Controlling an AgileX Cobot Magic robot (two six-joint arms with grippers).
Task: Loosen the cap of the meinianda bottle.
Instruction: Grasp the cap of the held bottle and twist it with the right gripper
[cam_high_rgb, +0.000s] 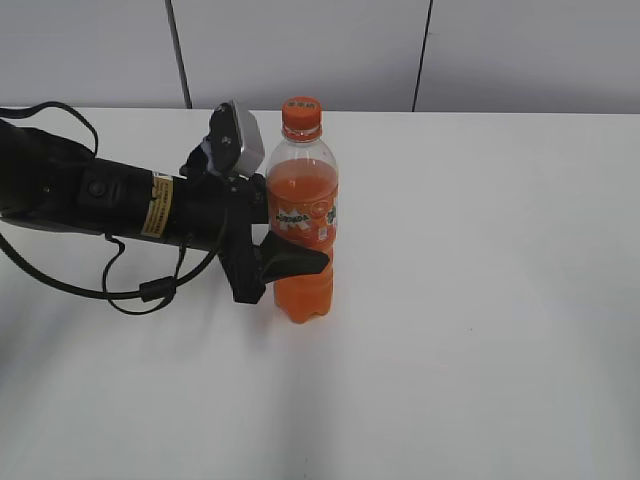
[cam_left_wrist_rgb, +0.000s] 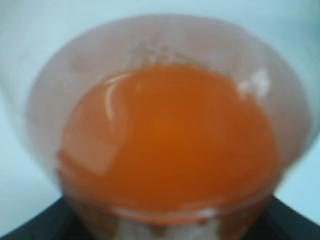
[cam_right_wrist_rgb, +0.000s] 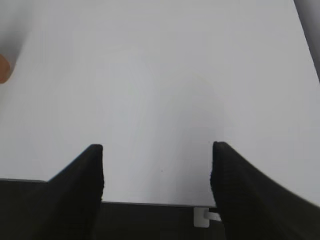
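Observation:
The meinianda bottle (cam_high_rgb: 303, 215) stands upright on the white table, full of orange drink, with its orange cap (cam_high_rgb: 301, 117) on top. My left gripper (cam_high_rgb: 290, 257) reaches in from the left and is shut on the bottle's middle, at the label. The left wrist view is filled by the blurred bottle (cam_left_wrist_rgb: 170, 135) seen close up; the cap is hidden there. My right gripper (cam_right_wrist_rgb: 157, 167) is open and empty over bare table; it does not show in the exterior view. A sliver of orange shows at the left edge of the right wrist view.
The white table (cam_high_rgb: 480, 300) stretches around the bottle. The left arm's black body and cables (cam_high_rgb: 110, 200) lie across the table's left side. A grey panelled wall stands behind. The table's near edge (cam_right_wrist_rgb: 150, 202) shows in the right wrist view.

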